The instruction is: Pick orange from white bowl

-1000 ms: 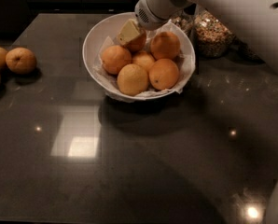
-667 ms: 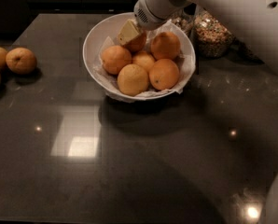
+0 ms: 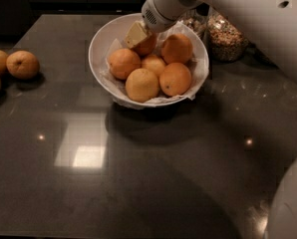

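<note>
The white bowl [image 3: 99,40] stands at the back middle of the dark counter, lined with crumpled white paper. Several bright oranges lie in it: one at the left [image 3: 122,62], one in front [image 3: 141,84], one at the front right [image 3: 174,78], one at the back right [image 3: 177,48]. My gripper [image 3: 138,38] reaches down into the back of the bowl from the upper right. Its pale tip rests against the back orange [image 3: 148,46], which is partly hidden under it.
Three duller brownish-orange fruits [image 3: 22,64] lie at the counter's left edge. Glass jars of grains [image 3: 227,39] stand just behind and to the right of the bowl. My white arm [image 3: 248,19] crosses the upper right; a pale part of my body [image 3: 288,203] fills the lower right corner.
</note>
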### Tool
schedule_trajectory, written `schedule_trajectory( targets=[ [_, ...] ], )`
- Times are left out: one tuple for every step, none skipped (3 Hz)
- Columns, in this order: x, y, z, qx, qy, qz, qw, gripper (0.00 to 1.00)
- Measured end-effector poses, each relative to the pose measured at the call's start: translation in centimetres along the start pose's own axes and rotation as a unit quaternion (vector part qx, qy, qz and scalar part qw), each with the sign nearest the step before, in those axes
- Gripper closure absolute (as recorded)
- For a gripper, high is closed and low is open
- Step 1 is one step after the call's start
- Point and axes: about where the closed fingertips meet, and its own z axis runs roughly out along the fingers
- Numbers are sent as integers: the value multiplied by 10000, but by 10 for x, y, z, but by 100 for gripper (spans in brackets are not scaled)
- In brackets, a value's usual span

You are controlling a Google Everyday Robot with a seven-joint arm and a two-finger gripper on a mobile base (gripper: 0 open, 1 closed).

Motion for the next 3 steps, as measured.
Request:
schedule_trajectory(
  targets=[
    [0, 0, 3, -45, 49, 19, 10000, 38],
    [1, 0, 6, -98, 93, 45, 9999, 57],
    [1, 0, 6, -98, 93, 45, 9999, 80]
  ],
)
